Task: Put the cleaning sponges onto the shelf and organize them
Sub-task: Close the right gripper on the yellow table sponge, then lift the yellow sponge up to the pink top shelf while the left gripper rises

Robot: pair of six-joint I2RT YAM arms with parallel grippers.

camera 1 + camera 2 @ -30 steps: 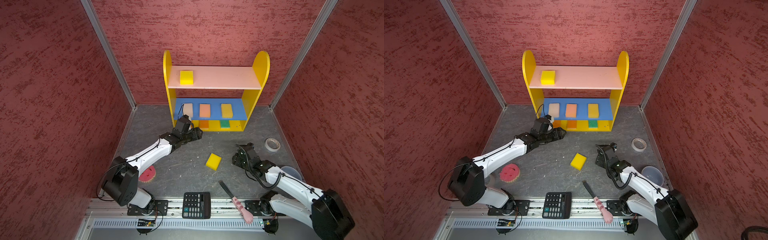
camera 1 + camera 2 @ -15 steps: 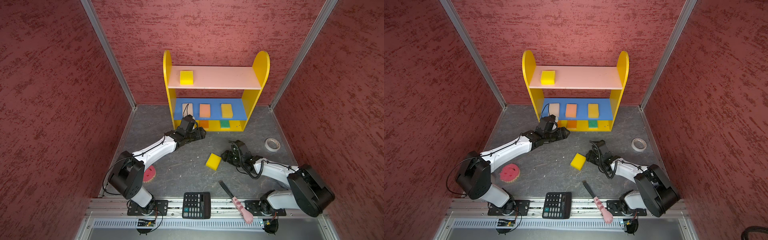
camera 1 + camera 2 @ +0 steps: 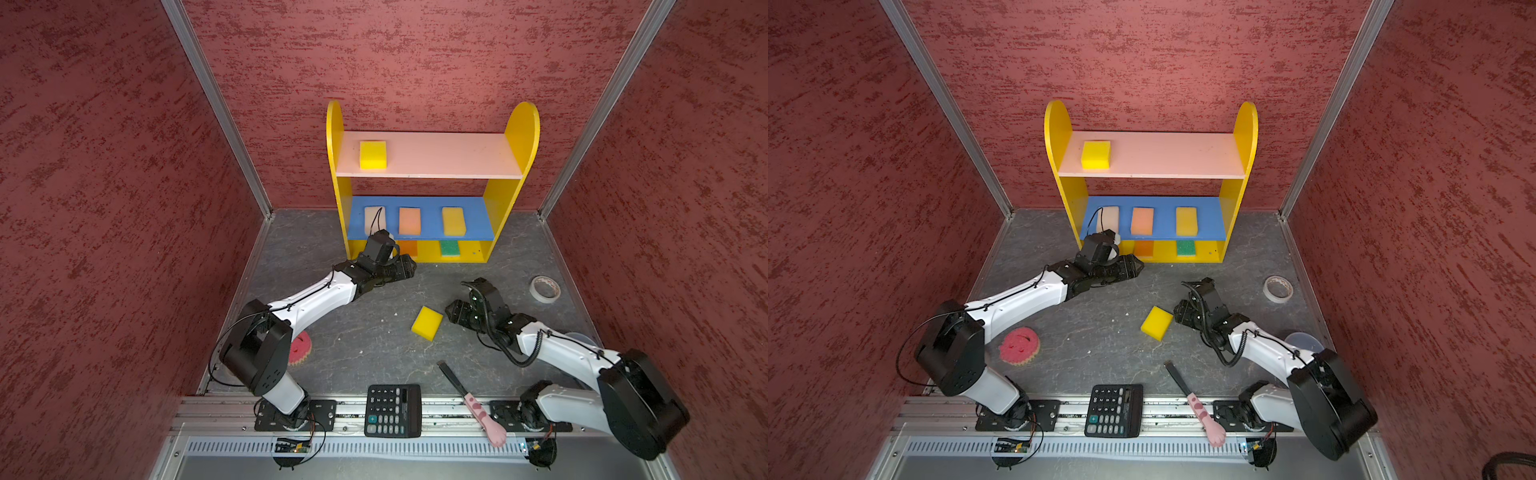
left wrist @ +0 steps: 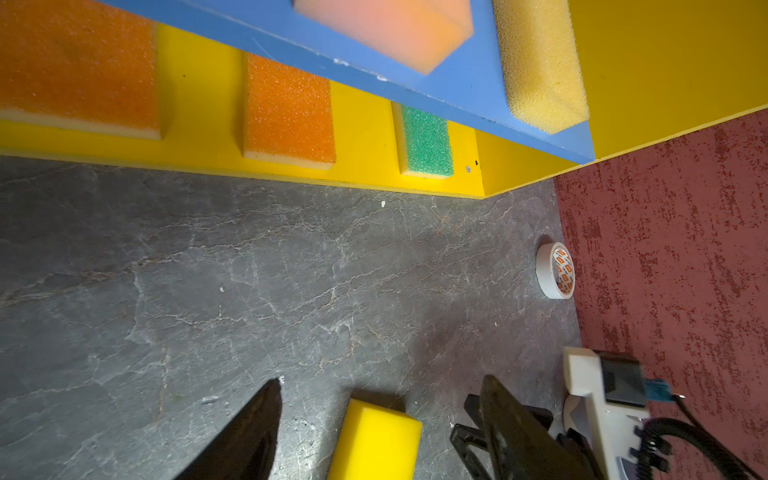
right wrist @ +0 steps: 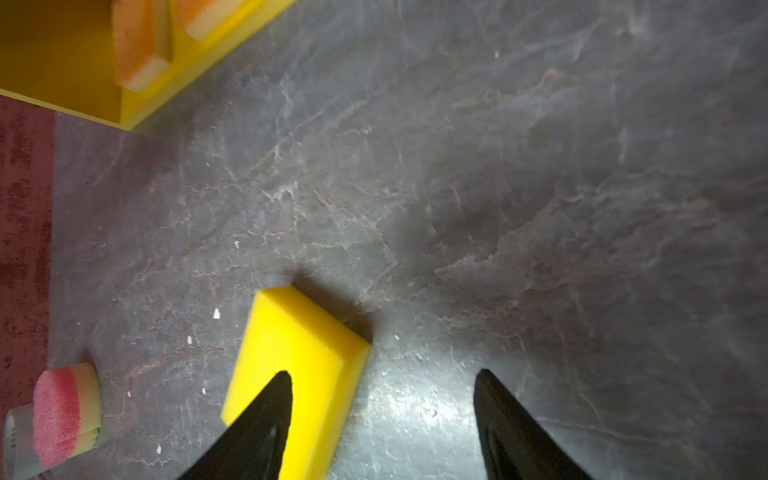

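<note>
The shelf [image 3: 436,156] stands at the back with a yellow sponge [image 3: 372,154] on its pink top board. Cream, peach and yellow sponges [image 3: 409,221] lie on the blue board. Two orange sponges [image 4: 289,108] and a green one [image 4: 428,141] lie on the bottom board. A loose yellow sponge [image 3: 427,323] lies on the floor. My right gripper [image 3: 453,311] is open just right of it, one finger [image 5: 266,415] over its edge. My left gripper [image 3: 409,268] is open and empty in front of the shelf's bottom board. A round pink sponge [image 3: 1019,345] lies by the left arm.
A black calculator [image 3: 392,410] and a pink-handled brush [image 3: 469,399] lie at the front edge. A tape roll [image 3: 545,289] sits near the right wall, and a clear bowl [image 3: 1304,340] shows behind the right arm. Red walls close in three sides.
My right gripper has moved left across the floor up to the loose yellow sponge. My left gripper has shifted a little to the right along the shelf front.
</note>
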